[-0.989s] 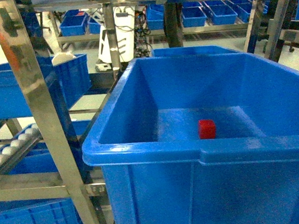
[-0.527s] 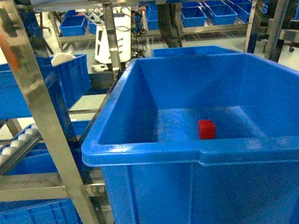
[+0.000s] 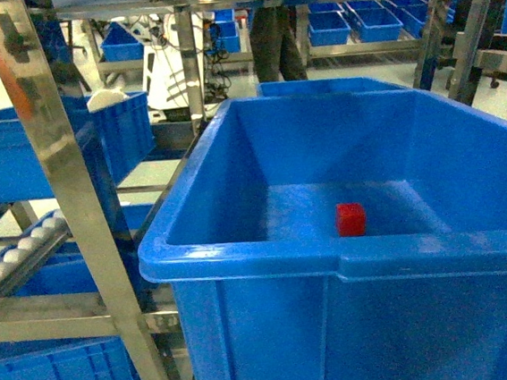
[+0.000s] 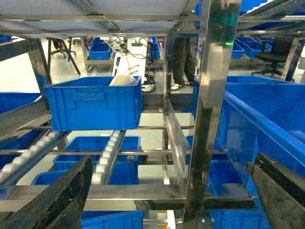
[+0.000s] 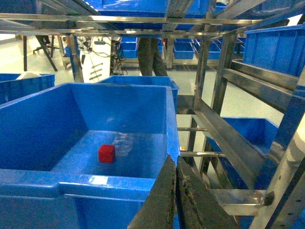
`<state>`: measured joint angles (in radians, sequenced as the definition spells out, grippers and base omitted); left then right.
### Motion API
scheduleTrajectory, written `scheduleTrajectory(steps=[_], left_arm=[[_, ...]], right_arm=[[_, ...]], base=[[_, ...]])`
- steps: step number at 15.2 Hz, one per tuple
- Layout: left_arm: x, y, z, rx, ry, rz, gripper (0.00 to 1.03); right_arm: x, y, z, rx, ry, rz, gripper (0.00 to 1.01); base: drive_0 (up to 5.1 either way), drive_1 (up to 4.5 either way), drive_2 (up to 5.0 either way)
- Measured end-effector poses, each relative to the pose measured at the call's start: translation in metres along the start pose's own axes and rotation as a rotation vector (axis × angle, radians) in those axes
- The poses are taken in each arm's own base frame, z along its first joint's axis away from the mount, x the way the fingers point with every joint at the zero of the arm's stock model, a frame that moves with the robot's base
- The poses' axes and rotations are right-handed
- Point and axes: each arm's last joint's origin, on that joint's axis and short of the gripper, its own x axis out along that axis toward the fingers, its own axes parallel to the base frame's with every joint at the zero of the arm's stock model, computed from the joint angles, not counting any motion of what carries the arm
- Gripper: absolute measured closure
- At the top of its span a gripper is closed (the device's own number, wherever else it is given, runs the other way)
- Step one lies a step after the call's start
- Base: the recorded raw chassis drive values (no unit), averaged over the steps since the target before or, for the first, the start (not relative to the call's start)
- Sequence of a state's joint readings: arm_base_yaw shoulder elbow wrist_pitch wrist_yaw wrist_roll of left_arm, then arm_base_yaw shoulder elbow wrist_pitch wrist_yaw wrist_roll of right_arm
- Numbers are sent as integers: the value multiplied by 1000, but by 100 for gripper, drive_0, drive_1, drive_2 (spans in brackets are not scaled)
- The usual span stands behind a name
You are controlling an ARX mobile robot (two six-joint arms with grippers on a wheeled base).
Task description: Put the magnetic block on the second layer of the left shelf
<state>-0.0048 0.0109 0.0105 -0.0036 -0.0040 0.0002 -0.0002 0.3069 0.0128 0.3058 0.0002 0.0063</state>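
Note:
The magnetic block (image 3: 351, 219) is a small red cube lying loose on the floor of a large blue crate (image 3: 242, 254); the right wrist view shows the block (image 5: 106, 153) too. My right gripper (image 5: 173, 160) is shut and empty, level with that crate's near right corner and outside it. My left gripper (image 4: 174, 162) is open with nothing between its dark fingers (image 4: 66, 200), and faces a steel upright (image 4: 209, 109). The left shelf second layer (image 3: 21, 248), a steel level with roller rails, lies left of the big crate. Neither gripper shows in the head view.
A smaller blue crate (image 4: 93, 107) sits on the roller rails (image 4: 107, 157). A slanted steel upright (image 3: 66, 199) stands between left shelf and big crate. Steel rails (image 5: 228, 138) and more blue crates lie to the right. A person (image 3: 270, 40) stands behind.
The block, crate and rack are where they were. Only the background differs: the person and the white equipment behind the rack have shifted left.

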Motion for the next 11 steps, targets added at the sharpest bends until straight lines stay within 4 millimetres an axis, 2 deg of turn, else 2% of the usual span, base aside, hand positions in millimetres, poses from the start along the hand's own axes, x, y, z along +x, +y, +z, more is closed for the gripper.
scheduleTrajectory(steps=[6,8,11], left_arm=[[0,0,0,0,0,0,5],[0,0,0,0,0,0,5],[0,0,0,0,0,0,5]], right_arm=[[-9,0,-1,0,5,0,99],[-19,0,-4,0,17,1,99],[-20,0,-3,0,10,0,99]], base=[[0,0,0],[0,0,0],[0,0,0]])
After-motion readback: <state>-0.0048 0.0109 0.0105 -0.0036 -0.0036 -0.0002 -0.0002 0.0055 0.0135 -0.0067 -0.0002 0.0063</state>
